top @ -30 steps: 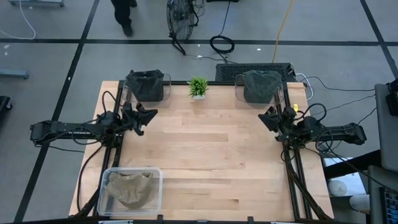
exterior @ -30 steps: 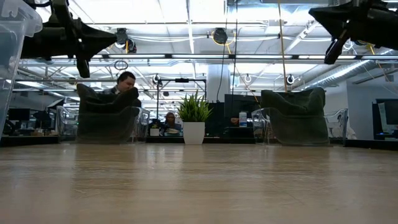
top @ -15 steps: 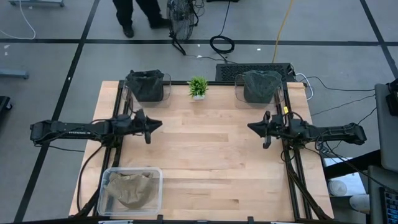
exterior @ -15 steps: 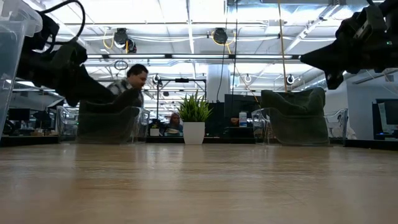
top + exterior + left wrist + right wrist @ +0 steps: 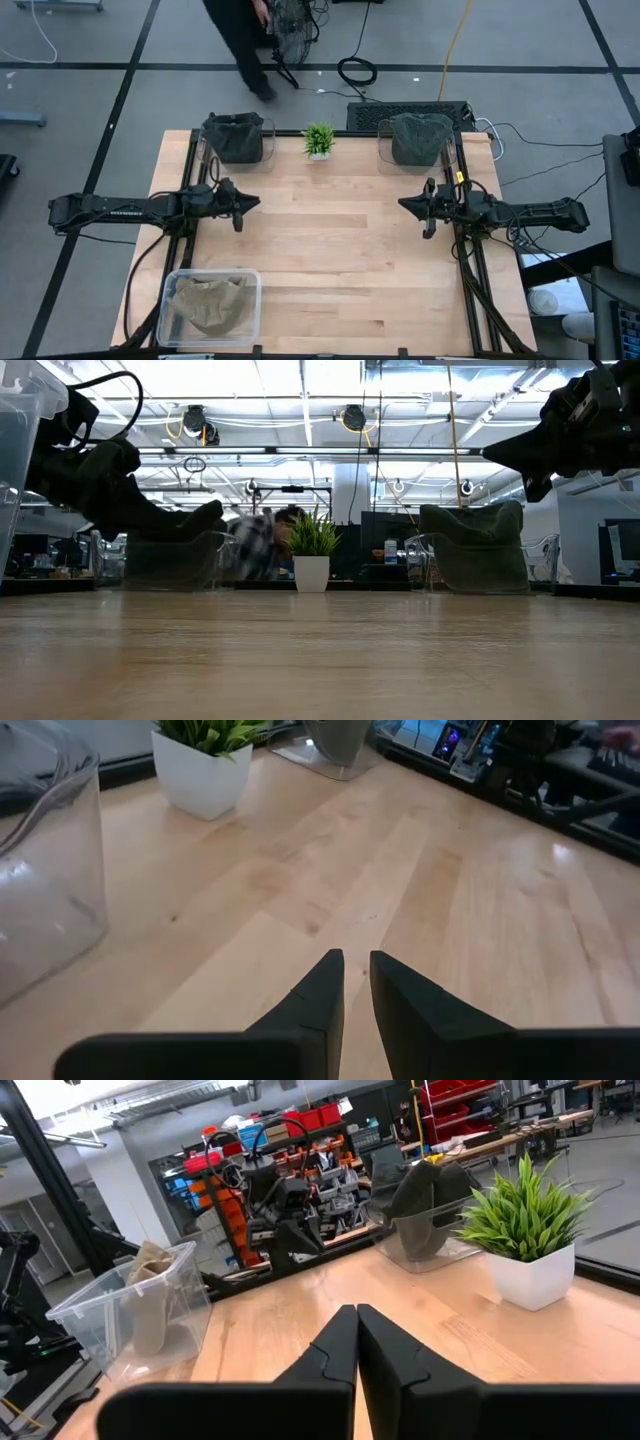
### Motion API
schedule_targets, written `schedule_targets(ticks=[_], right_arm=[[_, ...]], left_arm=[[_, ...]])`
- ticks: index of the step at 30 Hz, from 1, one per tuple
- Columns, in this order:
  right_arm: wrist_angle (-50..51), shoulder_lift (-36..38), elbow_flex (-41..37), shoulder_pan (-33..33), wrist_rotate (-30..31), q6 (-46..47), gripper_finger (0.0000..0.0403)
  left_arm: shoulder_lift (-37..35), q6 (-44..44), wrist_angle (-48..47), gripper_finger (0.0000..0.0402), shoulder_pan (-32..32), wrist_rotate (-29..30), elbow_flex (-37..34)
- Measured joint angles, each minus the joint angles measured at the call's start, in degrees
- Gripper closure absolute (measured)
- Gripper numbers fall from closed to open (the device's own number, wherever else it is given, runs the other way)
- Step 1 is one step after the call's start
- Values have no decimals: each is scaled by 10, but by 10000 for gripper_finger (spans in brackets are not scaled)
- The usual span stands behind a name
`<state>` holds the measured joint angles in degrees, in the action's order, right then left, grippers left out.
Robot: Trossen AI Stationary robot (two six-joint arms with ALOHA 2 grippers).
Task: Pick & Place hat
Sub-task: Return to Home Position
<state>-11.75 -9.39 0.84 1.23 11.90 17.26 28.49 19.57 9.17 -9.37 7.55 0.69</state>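
Observation:
Three hats sit in clear bins. A tan hat point(image 5: 208, 300) lies in the near-left bin point(image 5: 250, 280), also seen as the tan hat point(image 5: 150, 1295) in the right wrist view. A dark hat point(image 5: 235, 136) fills the far-left bin and a grey-green hat point(image 5: 420, 136) fills the far-right bin. My left gripper point(image 5: 252, 203) hovers above the table's left part, slightly open, with a slim gap between the fingertips of the left gripper point(image 5: 357, 960). My right gripper point(image 5: 405, 205) hovers over the right part, shut point(image 5: 356, 1312). Both point toward the table's middle and hold nothing.
A small potted plant point(image 5: 319, 140) stands at the far edge between the two far bins. Bare wood point(image 5: 330, 250) lies between the grippers and toward the near edge. A person point(image 5: 245, 40) walks on the floor beyond the far edge. Cables lie on the floor there.
Both grippers have moved down over their own sides of the table, each turning about its wrist as it went. They then held still. A person beyond the far edge has walked toward the right.

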Motion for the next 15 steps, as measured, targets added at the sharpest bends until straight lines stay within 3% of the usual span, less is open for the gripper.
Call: schedule_targets(ticks=[15], right_arm=[[0, 0, 0, 0, 0, 0, 403]], left_arm=[[-1, 16, 0, 339, 1, 0, 0]])
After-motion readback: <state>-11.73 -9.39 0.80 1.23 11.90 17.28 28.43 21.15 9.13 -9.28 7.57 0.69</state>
